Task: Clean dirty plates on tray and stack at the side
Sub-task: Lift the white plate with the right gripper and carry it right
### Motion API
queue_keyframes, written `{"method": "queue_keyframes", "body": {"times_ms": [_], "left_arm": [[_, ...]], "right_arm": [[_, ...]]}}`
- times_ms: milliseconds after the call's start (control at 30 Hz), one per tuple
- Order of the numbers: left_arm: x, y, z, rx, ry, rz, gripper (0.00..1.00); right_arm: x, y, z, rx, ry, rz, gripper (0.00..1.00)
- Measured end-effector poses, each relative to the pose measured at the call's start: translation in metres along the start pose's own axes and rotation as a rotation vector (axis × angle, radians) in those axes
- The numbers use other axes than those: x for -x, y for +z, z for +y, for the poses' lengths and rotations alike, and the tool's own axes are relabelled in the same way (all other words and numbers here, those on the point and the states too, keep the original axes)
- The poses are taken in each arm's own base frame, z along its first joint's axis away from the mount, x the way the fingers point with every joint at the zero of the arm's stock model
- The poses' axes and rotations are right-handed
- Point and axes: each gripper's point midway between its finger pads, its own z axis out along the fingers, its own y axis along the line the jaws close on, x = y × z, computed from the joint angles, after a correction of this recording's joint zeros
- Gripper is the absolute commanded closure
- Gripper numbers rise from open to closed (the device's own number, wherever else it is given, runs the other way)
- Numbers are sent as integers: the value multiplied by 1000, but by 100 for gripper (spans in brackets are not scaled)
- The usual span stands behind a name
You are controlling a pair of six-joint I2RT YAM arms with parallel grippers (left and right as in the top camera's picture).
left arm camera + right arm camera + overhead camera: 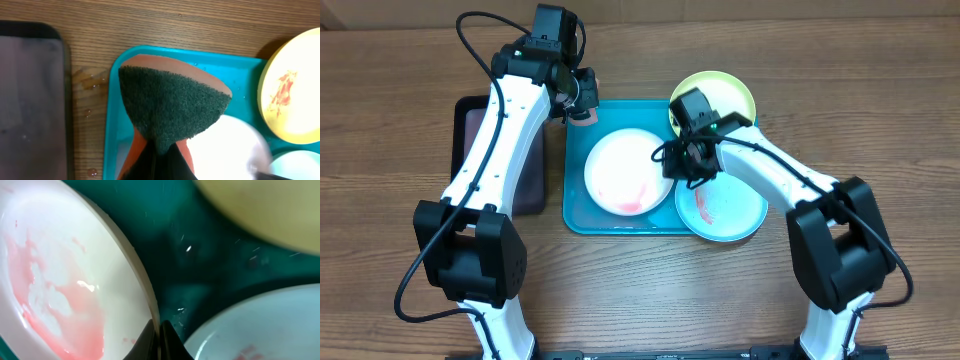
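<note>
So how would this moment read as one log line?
left gripper holds sponge over tray corner | right gripper pinches white plate rim | plate red-smeared

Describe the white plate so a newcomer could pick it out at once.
Find the turquoise tray mid-table. Three plates sit on it; the white plate is the leftmost, wholly inside the rim. It alone is white with a pink wash across its lower part, while the yellow-green plate and mint plate overhang the tray's right side.
</note>
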Motion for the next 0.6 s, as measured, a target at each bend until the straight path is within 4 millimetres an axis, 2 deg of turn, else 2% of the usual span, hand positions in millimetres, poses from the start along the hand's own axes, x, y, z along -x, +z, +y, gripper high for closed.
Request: {"method": "queue_keyframes", "body": {"times_ms": [133,267,433,600], "left_arm": [[1,0,5,24,-3,-7,96],[3,0,9,48,-3,-16,96],[4,-1,13,67,-4,-23,96],[5,-1,16,84,-5,-28,96]], "right_arm": [[23,-39,4,-103,-61,-124,96],[35,-74,5,-253,-129,-250,96],[32,-99,4,-502,-222,-391,96],[25,-127,17,-708,-311,-556,96]]}}
